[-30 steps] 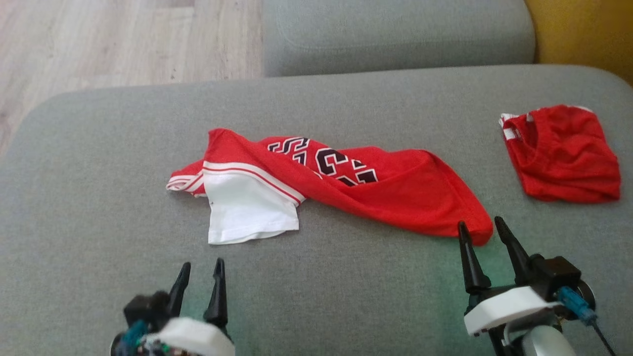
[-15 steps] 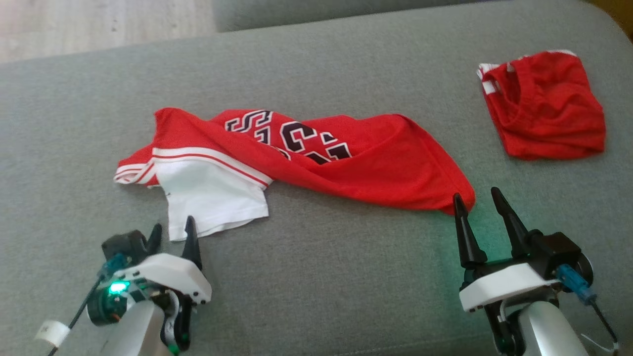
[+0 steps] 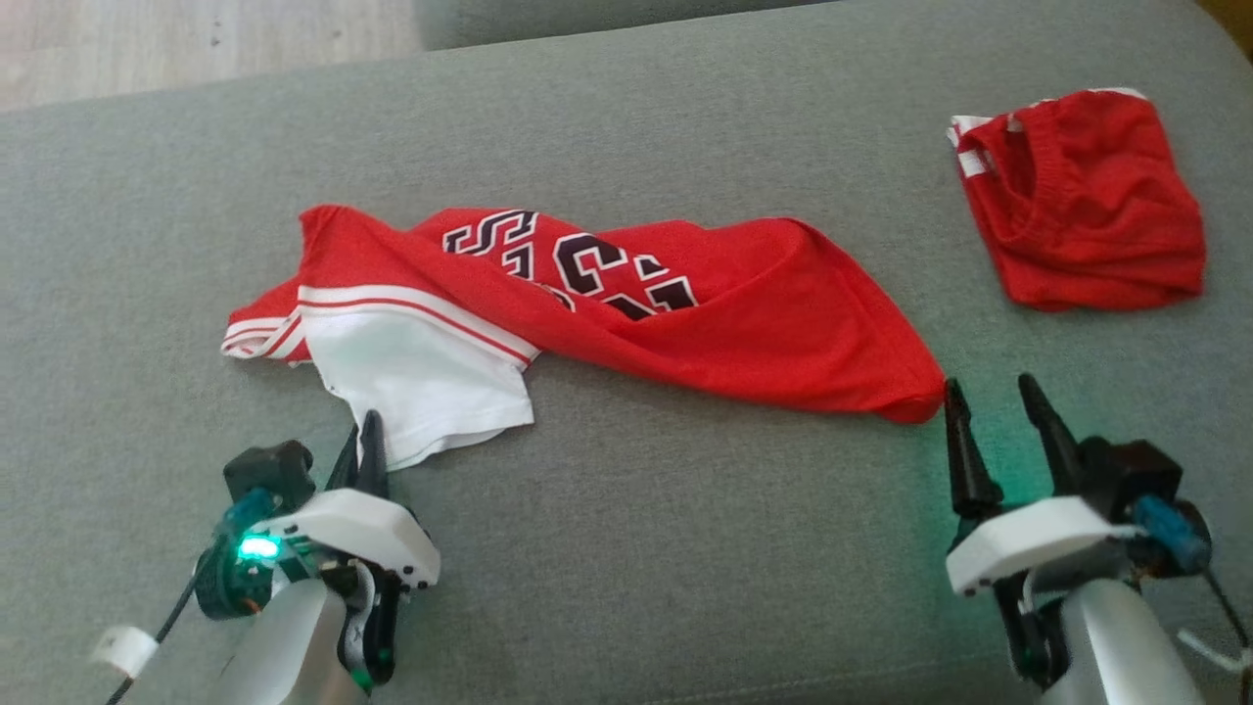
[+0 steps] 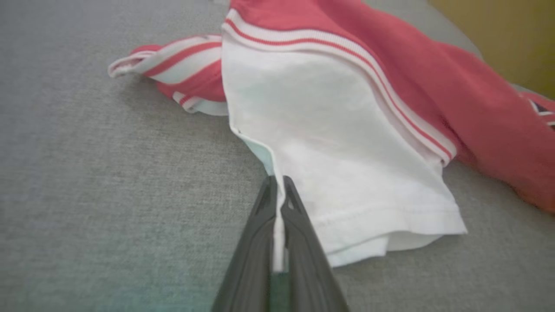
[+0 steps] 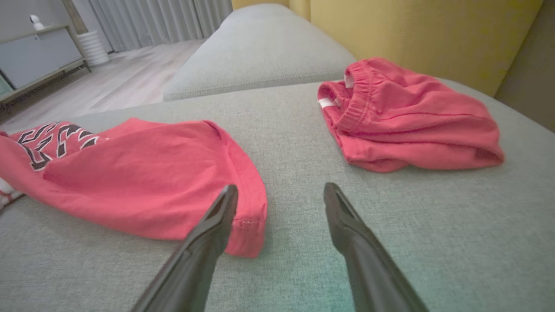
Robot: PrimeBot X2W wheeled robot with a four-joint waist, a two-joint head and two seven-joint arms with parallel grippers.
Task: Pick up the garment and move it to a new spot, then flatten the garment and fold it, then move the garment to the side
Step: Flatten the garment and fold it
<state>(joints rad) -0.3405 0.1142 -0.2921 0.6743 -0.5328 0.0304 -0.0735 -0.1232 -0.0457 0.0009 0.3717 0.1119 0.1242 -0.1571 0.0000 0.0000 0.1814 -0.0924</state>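
The garment (image 3: 744,343) is a red jersey with black-and-white lettering and a white sleeve, lying crumpled across the grey sofa cushion (image 3: 636,548). My left gripper (image 3: 364,436) is at the sleeve's near left edge. In the left wrist view its fingers (image 4: 260,225) are shut on a thin fold of the white sleeve (image 4: 347,143). My right gripper (image 3: 989,387) stands open just right of the jersey's red hem corner. In the right wrist view that hem corner (image 5: 249,234) lies beside the left fingertip of the right gripper (image 5: 279,190), with bare cushion between the fingers.
A second red garment (image 3: 1087,206), bunched with an elastic waistband, lies at the far right of the cushion, also in the right wrist view (image 5: 407,125). Wooden floor (image 3: 196,39) lies beyond the cushion's far left edge. A yellow backrest (image 5: 412,34) rises behind the sofa.
My left gripper has moved forward to the white sleeve and shut on its edge. The right gripper stays open and has shifted slightly right of the hem corner. The head camera has tilted down.
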